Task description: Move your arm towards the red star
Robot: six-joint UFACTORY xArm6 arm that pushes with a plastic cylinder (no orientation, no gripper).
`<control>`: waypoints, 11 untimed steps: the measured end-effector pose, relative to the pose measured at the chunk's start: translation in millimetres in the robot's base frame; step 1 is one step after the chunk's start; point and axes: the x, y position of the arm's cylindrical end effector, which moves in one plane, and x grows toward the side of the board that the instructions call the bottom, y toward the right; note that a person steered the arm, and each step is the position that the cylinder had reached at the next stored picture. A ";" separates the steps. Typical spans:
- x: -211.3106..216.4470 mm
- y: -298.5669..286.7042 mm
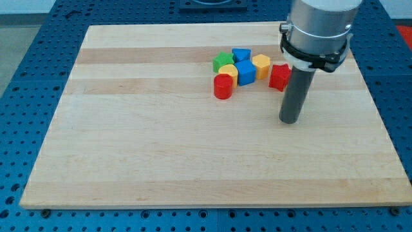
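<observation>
The red star (278,77) lies on the wooden board at the upper right of the middle, its right side partly hidden by my rod. My tip (290,120) rests on the board just below and slightly right of the red star, a short gap apart from it. A cluster of blocks sits to the star's left: a yellow hexagon (261,65), a blue cube (245,72), a blue block (241,55), a green block (223,61), a yellow block (228,70) and a red cylinder (223,86).
The wooden board (161,142) lies on a blue perforated table (26,77). The arm's grey body (318,29) hangs over the board's upper right corner.
</observation>
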 end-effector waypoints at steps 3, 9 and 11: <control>0.0 25.2; -93.6 106.1; -106.4 35.7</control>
